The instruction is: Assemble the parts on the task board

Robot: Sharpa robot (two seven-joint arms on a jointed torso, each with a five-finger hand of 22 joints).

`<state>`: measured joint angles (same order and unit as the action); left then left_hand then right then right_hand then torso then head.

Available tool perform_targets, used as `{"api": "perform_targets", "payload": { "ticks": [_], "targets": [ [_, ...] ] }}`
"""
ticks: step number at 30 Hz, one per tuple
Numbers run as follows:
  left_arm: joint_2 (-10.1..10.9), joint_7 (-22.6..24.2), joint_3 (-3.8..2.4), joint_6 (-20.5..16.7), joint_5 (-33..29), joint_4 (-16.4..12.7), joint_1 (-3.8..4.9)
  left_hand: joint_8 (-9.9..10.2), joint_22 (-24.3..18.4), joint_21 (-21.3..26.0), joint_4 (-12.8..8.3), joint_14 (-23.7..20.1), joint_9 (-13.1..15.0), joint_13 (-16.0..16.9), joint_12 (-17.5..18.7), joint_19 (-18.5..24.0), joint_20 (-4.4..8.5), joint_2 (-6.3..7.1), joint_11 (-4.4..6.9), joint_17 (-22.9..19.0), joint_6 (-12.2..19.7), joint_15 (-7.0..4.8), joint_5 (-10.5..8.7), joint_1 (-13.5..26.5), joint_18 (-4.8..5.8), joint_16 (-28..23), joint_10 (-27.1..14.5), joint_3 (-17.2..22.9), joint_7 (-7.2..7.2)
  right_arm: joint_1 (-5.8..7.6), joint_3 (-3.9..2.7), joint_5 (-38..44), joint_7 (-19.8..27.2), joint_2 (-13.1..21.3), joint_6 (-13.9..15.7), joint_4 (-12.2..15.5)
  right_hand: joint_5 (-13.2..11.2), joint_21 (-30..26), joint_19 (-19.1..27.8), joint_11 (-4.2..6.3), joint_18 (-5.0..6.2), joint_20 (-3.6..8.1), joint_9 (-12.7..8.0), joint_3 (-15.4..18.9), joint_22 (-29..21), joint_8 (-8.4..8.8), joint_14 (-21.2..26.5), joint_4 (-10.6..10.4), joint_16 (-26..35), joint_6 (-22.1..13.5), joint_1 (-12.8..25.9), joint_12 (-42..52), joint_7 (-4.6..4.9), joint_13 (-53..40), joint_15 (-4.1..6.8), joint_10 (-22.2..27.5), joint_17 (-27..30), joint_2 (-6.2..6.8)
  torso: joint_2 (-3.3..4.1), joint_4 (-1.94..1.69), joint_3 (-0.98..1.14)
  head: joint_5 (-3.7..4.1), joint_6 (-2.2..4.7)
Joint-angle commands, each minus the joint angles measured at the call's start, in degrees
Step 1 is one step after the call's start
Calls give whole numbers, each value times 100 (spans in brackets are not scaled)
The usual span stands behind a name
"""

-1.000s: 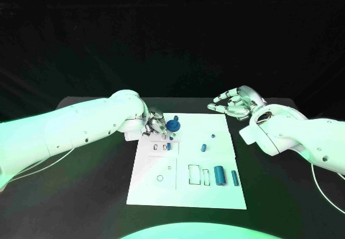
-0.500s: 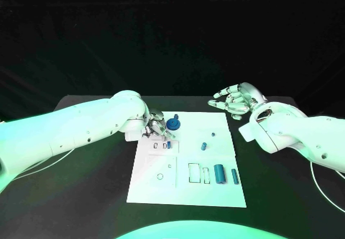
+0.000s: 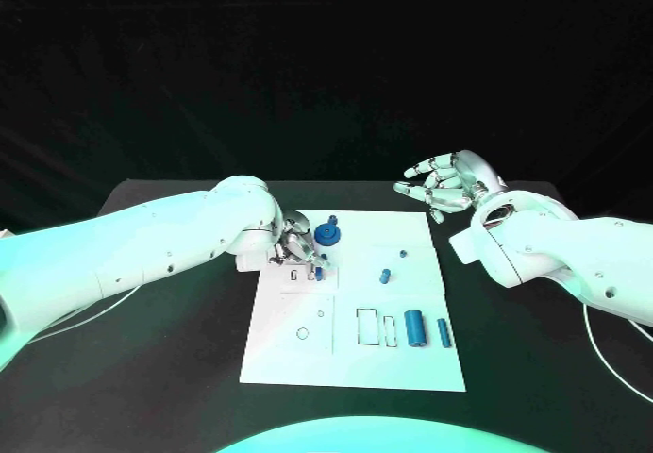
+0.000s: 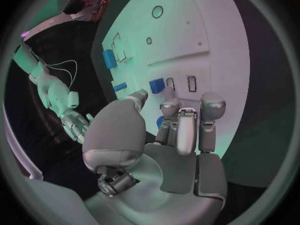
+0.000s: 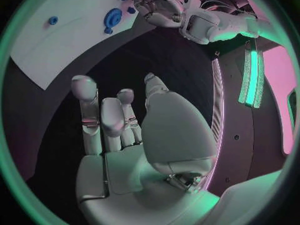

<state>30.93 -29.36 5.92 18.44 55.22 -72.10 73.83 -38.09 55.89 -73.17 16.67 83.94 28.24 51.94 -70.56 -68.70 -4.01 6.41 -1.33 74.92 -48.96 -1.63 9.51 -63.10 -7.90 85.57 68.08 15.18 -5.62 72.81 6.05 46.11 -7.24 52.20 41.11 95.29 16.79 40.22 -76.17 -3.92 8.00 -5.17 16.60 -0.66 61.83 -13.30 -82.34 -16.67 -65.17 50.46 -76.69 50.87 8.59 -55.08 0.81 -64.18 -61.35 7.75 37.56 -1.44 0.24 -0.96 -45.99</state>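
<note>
The white task board (image 3: 354, 354) lies mid-table. My left hand (image 3: 297, 247) hovers over its far left corner with fingers bent down toward the board (image 4: 187, 30). A round blue part (image 3: 326, 233) stands just right of that hand. A small blue piece (image 3: 317, 273) (image 4: 156, 85) sits by a slot just beyond the fingertips. A bit of blue (image 4: 161, 121) shows between thumb and fingers; whether it is held I cannot tell. My right hand (image 3: 443, 184) (image 5: 119, 120) hangs off the board's far right corner, fingers apart, holding nothing.
More blue parts lie on the board: a small one (image 3: 385, 276) mid-board, a tiny one (image 3: 403, 254) behind it, a thick cylinder (image 3: 413, 329) and a thin one (image 3: 443, 332) near the front right. Black table (image 3: 163, 377) surrounds the board.
My left hand has slid a little toward the board's slots, away from the round blue part, which now stands apart from it. The right hand has moved slightly toward the back.
</note>
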Motion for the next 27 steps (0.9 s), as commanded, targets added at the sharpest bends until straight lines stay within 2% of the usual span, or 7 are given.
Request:
{"api": "perform_targets", "payload": {
  "ticks": [1,7,15,18,22,23,27],
  "targets": [
    [-29,0,3,140,-73,-5,-12,-23,5,-25,-14,213,9,9,32,-47,-8,4,-8,312,34,-38,-3,-38,91,27,-24,-22,8,1,0,-54,214,-13,124,-6,26,-239,59,16,70,6,-9,-48,-154,-21,59,-6,155,-46,-73,-127,12,133,-5,99,119,6,2,-1,-1,-4,0],
    [-33,-1,18,145,-87,1,-26,-53,22,-40,-25,215,63,5,34,-44,-10,-26,-2,328,42,-43,5,-182,93,34,-31,-9,16,1,2,-69,255,-20,163,-15,40,-414,63,14,86,5,-14,-65,-279,-35,70,-3,280,-59,-89,-206,14,238,-6,146,185,-2,2,1,1,-14,-11],
    [-29,0,29,107,-146,-4,-31,-94,39,-60,-38,218,150,2,38,-31,-9,-144,17,346,47,-56,8,-448,93,39,-34,95,38,1,3,-73,272,-30,193,-24,85,-489,45,16,90,8,-17,-92,-340,-47,60,-1,330,-66,-118,-218,12,277,-4,151,196,-19,0,0,0,2,-9],
    [-26,2,30,64,-207,-11,-31,-122,52,-74,-80,223,210,1,44,-26,2,-224,43,362,54,-78,10,-689,93,44,-32,255,66,1,4,-73,268,-34,192,-29,93,-491,41,16,90,8,-17,-95,-344,-48,60,-1,340,-67,-121,-220,13,282,-3,152,200,-20,0,6,4,1,-5],
    [-21,8,31,-30,-381,1,-32,-229,83,-99,-220,228,362,3,60,-25,34,-310,93,380,68,-122,9,-1059,97,46,-24,692,118,1,5,-73,261,-42,184,-41,115,-509,32,16,90,9,-19,-102,-360,-52,55,-1,354,-70,-127,-218,13,290,-3,150,201,-20,3,8,4,11,-1],
    [-19,12,32,-68,-437,7,-32,-301,96,-110,-337,230,465,11,68,-22,52,-309,109,388,106,-142,-17,-1194,98,46,-12,1002,133,1,6,-73,257,-45,179,-46,115,-509,32,16,90,9,-19,-102,-360,-52,55,-1,354,-70,-127,-218,13,290,-3,150,201,-20,3,5,3,13,-1],
    [4,27,32,-204,-700,20,-32,-467,116,-133,-657,236,735,24,81,-11,61,-158,113,409,222,-143,-19,-1155,102,46,31,1899,135,1,10,-73,239,-51,159,-64,172,-549,18,17,92,11,-22,-113,-393,-58,47,-1,379,-77,-139,-225,12,315,-2,156,200,-15,3,1,1,24,-4]
  ]
}}
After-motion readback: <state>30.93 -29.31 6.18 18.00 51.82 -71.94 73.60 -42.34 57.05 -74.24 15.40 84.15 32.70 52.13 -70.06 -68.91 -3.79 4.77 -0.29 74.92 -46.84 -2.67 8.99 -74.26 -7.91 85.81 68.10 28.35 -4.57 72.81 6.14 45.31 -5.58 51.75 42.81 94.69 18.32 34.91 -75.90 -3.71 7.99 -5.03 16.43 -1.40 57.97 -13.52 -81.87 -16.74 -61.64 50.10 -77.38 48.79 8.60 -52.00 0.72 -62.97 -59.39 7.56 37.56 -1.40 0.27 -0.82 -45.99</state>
